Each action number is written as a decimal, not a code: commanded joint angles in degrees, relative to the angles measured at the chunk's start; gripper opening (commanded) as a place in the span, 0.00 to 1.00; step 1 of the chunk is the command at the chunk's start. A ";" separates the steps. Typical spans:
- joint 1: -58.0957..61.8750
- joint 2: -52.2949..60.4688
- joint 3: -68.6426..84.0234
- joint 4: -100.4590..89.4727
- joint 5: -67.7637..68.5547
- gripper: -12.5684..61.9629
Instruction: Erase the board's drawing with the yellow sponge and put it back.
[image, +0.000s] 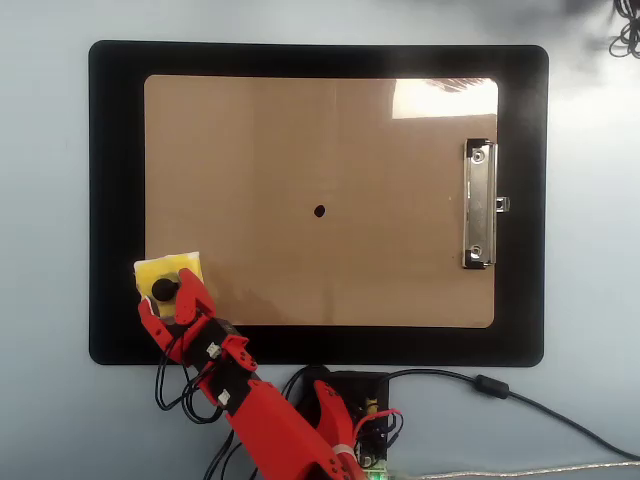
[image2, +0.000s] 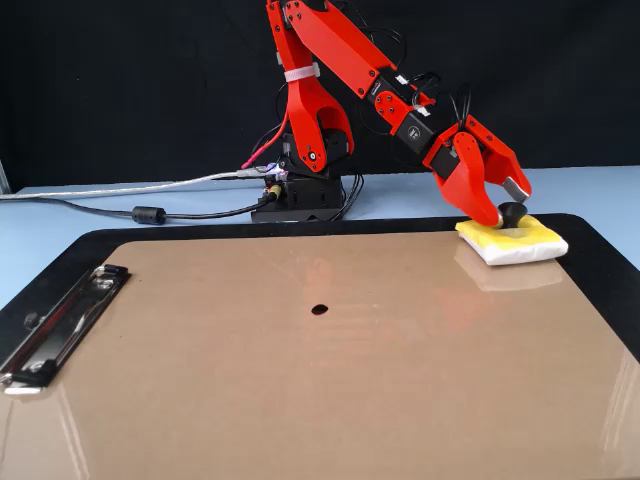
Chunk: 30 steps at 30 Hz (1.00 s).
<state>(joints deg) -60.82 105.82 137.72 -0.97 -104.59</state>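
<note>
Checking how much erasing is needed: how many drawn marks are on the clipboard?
1: a single black dot near the middle of the clipboard. A glare patch by the metal clip could hide a faint mark.
</note>
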 joint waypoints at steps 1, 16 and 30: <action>-1.05 0.18 -1.14 -5.54 0.09 0.62; -2.20 -9.49 0.44 -18.28 5.80 0.58; 6.50 -8.79 6.59 -26.19 8.44 0.06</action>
<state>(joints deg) -54.40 95.89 144.76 -23.47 -96.68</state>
